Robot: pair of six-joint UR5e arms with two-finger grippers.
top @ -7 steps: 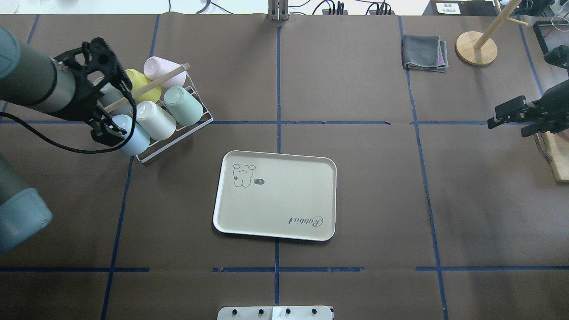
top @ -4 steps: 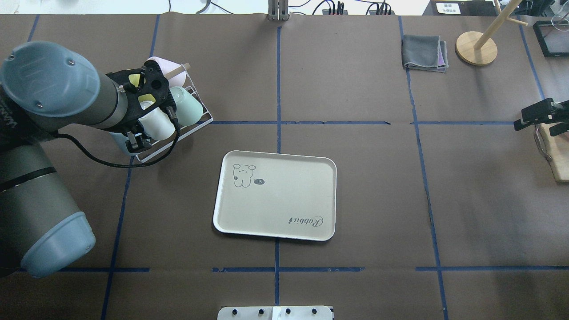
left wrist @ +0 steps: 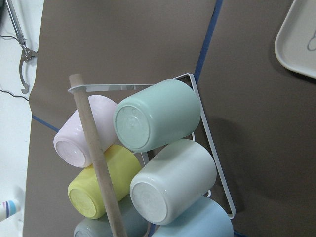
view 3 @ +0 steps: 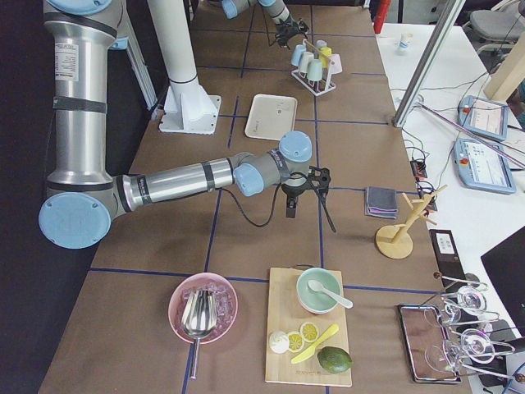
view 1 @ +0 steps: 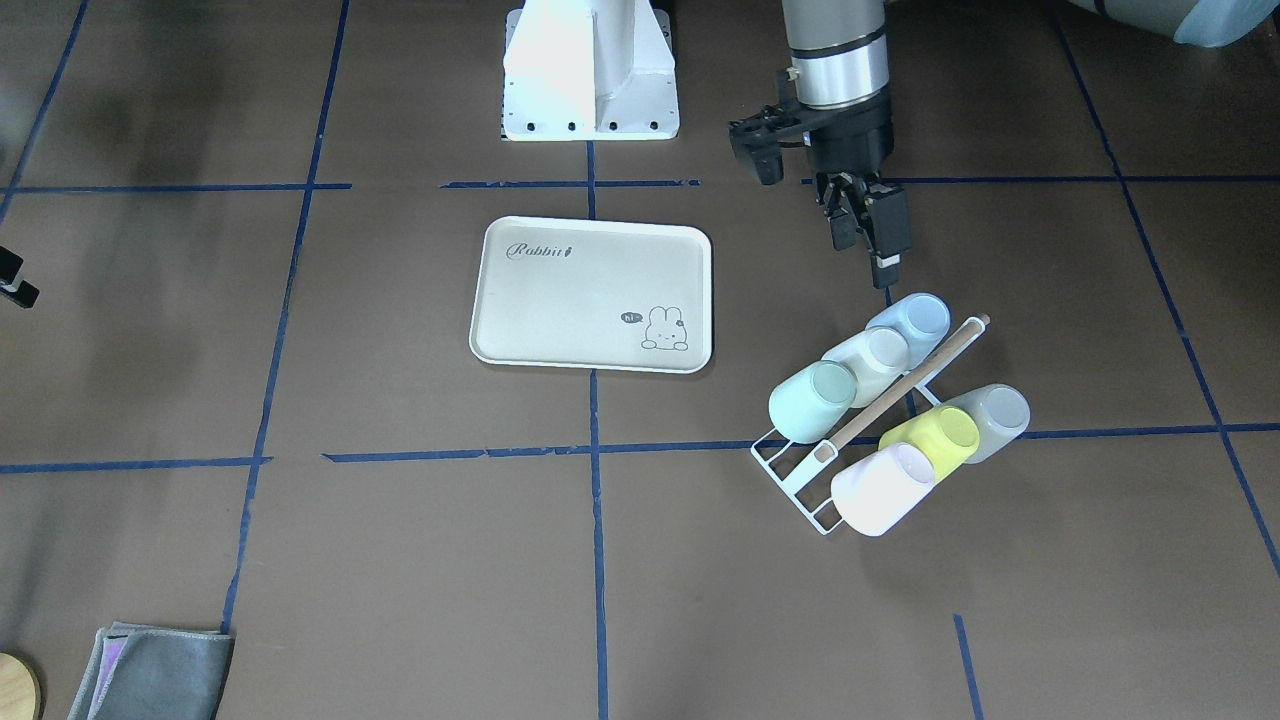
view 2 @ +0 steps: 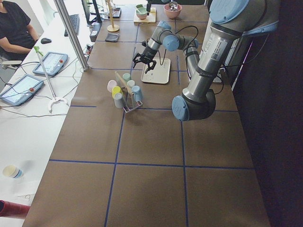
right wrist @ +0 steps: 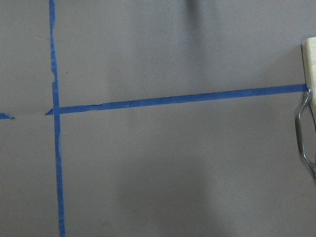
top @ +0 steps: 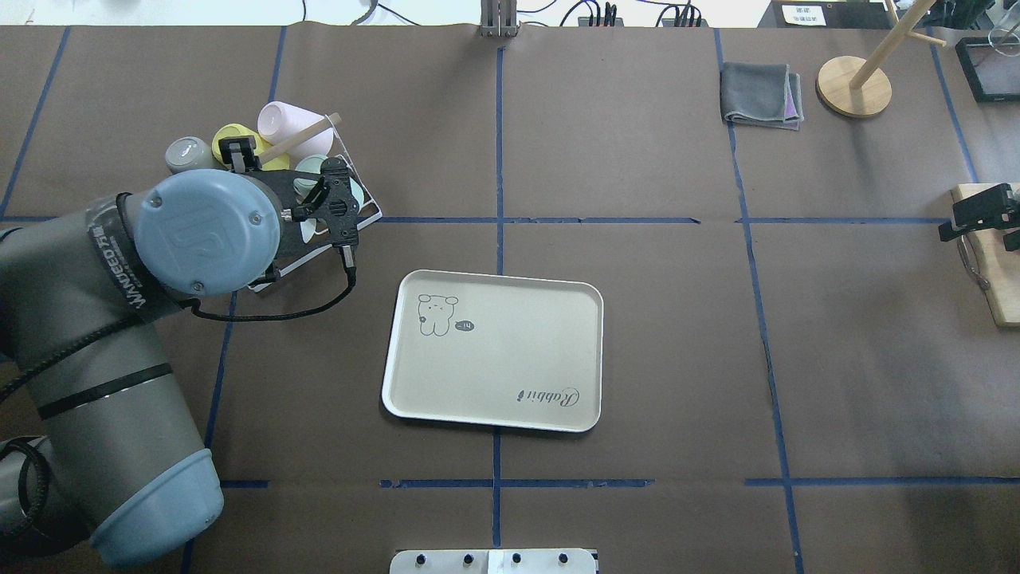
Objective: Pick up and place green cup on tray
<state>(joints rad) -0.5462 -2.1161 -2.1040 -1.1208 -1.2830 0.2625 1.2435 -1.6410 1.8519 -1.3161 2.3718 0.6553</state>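
Fingers [view 1: 888, 232] of the left hand [view 1: 866, 250] stood parted with nothing between them, the hand pointing down and hanging above a white wire rack [view 1: 790, 465] without touching any cup on it; in the overhead view the hand and its arm covered a good part of that rack. The left wrist view looked down at a slant on the rack, and the green cup [left wrist: 158, 113] lay close to the middle of that view, tilted on its side with its base turned up toward the camera. The green cup sat at the end of its row nearest the tray [top: 510, 351], touching a white cup [view 1: 868, 360], with a pale blue cup [view 1: 915, 318] beyond that at the row's other end. A wooden rod [view 1: 900, 385] ran along the top of the rack between the two rows, and on its far side lay a pink cup [view 1: 880, 488], a yellow cup [view 1: 935, 440] and a grey cup [view 1: 990, 408]. The tray lay flat on the brown desk [top: 637, 319] near the rack yet apart from it, bare inside save for its printed bunny and script. Far across the desk, at the edge of the overhead view, the right hand [top: 956, 222] hung over a blue tape line with its fingers apart and gripping nothing, next to a wooden board [top: 996, 279]. At the back of the desk a folded grey cloth [top: 761, 96] lay beside a wooden stand [top: 853, 84]
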